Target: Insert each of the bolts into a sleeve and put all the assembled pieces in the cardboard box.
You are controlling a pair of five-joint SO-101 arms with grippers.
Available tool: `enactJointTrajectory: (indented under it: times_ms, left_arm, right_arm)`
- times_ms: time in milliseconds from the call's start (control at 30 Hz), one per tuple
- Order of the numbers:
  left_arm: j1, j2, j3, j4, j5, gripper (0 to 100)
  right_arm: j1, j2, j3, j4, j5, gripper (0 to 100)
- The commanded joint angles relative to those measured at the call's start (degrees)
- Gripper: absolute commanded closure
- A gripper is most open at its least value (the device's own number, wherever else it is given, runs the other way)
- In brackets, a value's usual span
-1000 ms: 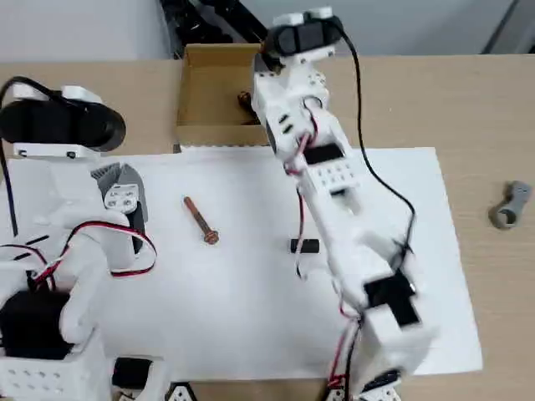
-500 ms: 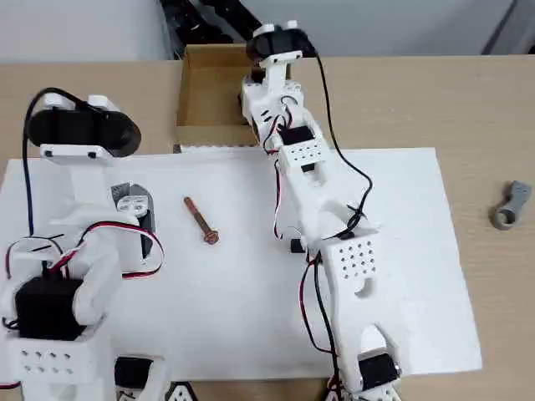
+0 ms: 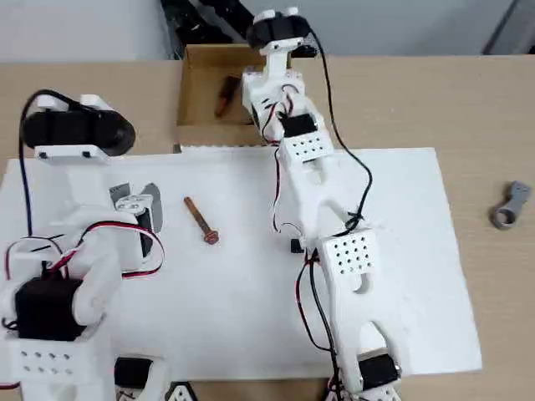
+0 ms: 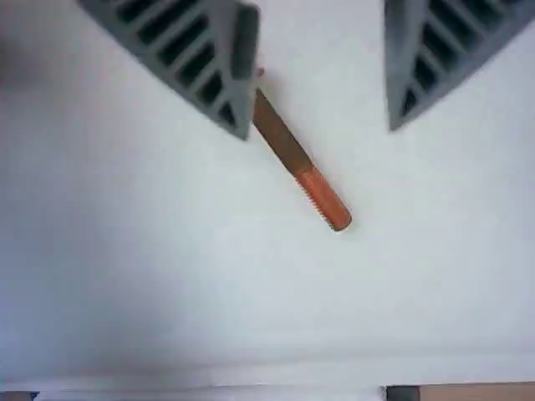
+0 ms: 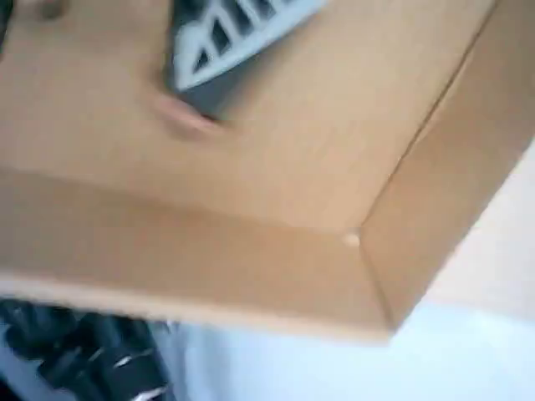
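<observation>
Left gripper jaws spread apart, empty, aimed at copper-coloured threaded metal bolt lying near on white paper sheet, likely lining up a pick. Right gripper hangs over open brown cardboard box, grip cannot tell. Brown rod-shaped piece lies inside.

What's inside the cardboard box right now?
One slim brown rod-like piece lies on the floor of the open brown cardboard box. The white right arm overhangs the box's right side, so anything beneath it is hidden.
</observation>
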Motion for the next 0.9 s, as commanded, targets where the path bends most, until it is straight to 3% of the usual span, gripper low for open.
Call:
enactJointTrajectory:
  times_ms: [0, 133, 233, 567, 867]
  left_arm:
    - [0.2, 2.7, -0.5, -0.5, 0.7, 88]
    - [0.2, 11.9, -1.2, -0.4, 1.1, 88]
    - [0.2, 20.6, -5.1, 0.5, 5.4, 88]
    - [4.0, 50.2, -20.5, 8.9, 15.4, 88]
    - [4.0, 64.2, -22.1, 7.9, 18.5, 88]
  right_arm:
    - [1.5, -1.5, -9.0, 5.7, -0.4, 87.2]
    - [2.8, -1.5, -21.1, 17.5, -0.4, 87.2]
    - [3.9, -1.6, -30.9, 29.8, -0.4, 87.2]
    - [10.9, -11.5, -30.4, 62.5, -0.5, 87.2]
    - [16.0, -13.1, -30.2, 65.0, -0.4, 87.6]
